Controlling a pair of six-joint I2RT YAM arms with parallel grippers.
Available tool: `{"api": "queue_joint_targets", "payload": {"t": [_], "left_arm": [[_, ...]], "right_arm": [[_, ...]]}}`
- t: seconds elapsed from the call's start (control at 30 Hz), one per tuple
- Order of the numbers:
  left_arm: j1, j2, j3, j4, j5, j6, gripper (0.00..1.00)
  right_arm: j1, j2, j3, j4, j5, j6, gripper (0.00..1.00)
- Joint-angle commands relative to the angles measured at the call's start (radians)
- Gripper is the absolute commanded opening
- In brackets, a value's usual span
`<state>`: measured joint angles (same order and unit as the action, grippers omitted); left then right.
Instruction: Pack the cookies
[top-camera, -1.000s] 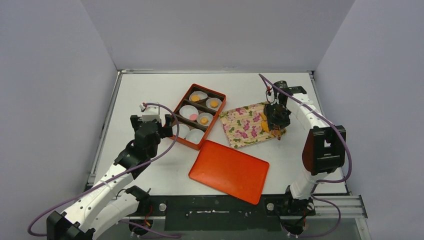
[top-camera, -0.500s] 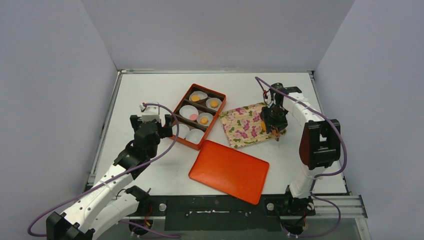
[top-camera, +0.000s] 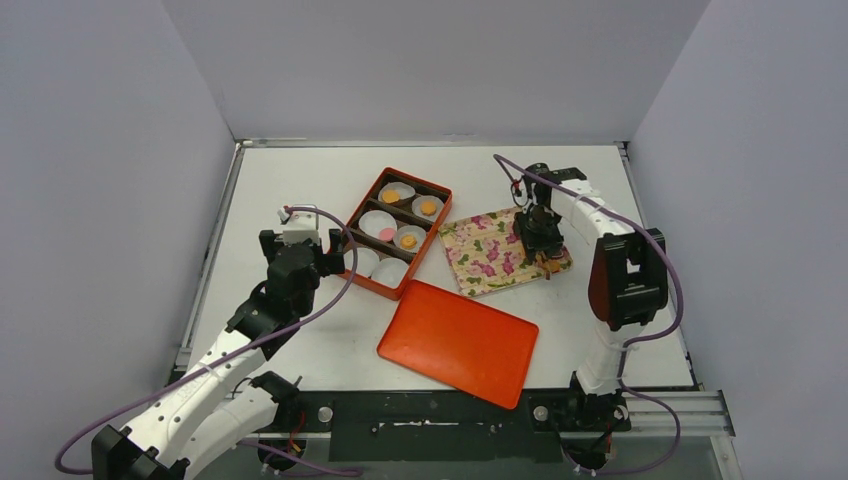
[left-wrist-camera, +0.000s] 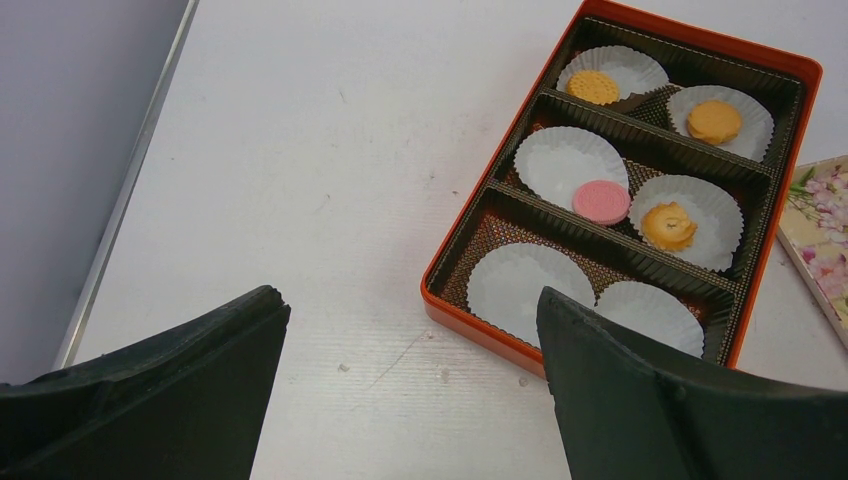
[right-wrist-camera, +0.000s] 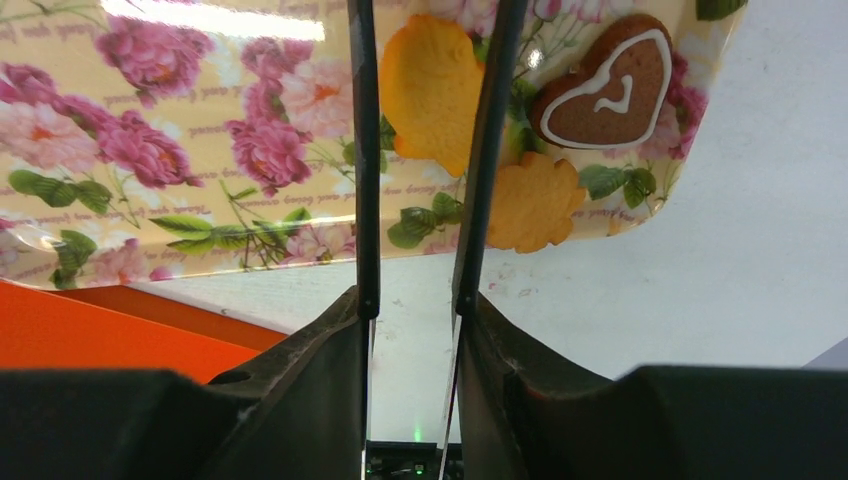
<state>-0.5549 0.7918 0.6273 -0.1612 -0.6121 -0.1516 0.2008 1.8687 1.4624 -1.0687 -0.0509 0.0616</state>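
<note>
- Evidently four cookies (left-wrist-camera: 714, 121) had been laid in the paper cups (left-wrist-camera: 560, 160) of the orange box (left-wrist-camera: 470, 325), one to a cup, a pink cookie (left-wrist-camera: 602, 201) among them; the two nearest cups were found unfilled.
- Three others were seen on the flowered tray (right-wrist-camera: 200, 150), near its corner: a yellow cookie (right-wrist-camera: 430, 90), a heart-shaped cookie (right-wrist-camera: 605, 85) and a scalloped cookie (right-wrist-camera: 535, 205).
- The right claw (right-wrist-camera: 426, 60) was held low over the tray, its fingers (right-wrist-camera: 362, 150) set narrowly apart to either side of the yellow cookie, presumably so that this one alone could be taken. Whether it was pinched could not be told, as the fingertips were cut off by the frame.
- The left claw (left-wrist-camera: 408, 300) was held spread wide and empty above the desk (left-wrist-camera: 300, 150), just beside the box, probably to stay out of the way of the filling.
- The orange lid (top-camera: 460, 342) was found lying aside on the desk, so that the box stood open for the remaining cookies.
</note>
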Motion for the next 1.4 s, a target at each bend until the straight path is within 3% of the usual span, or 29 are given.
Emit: {"api": "queue_joint_targets", "payload": {"t": [0.0, 0.33, 0.83, 1.37], "left_arm": [[-0.001, -0.018, 0.001, 0.047, 0.002, 0.011, 0.93], [-0.002, -0.013, 0.002, 0.049, 0.007, 0.009, 0.93], [0.0, 0.006, 0.006, 0.044, -0.011, 0.002, 0.93], [0.012, 0.007, 0.01, 0.024, -0.06, -0.022, 0.93]], "right_arm": [[0.027, 0.007, 0.065, -0.026, 0.034, -0.002, 0.27], [0.088, -0.027, 0.128, -0.042, 0.016, 0.018, 0.1], [0.311, -0.114, 0.229, -0.06, 0.01, 0.074, 0.09], [0.61, -0.053, 0.328, -0.048, 0.0, 0.123, 0.09]]}}
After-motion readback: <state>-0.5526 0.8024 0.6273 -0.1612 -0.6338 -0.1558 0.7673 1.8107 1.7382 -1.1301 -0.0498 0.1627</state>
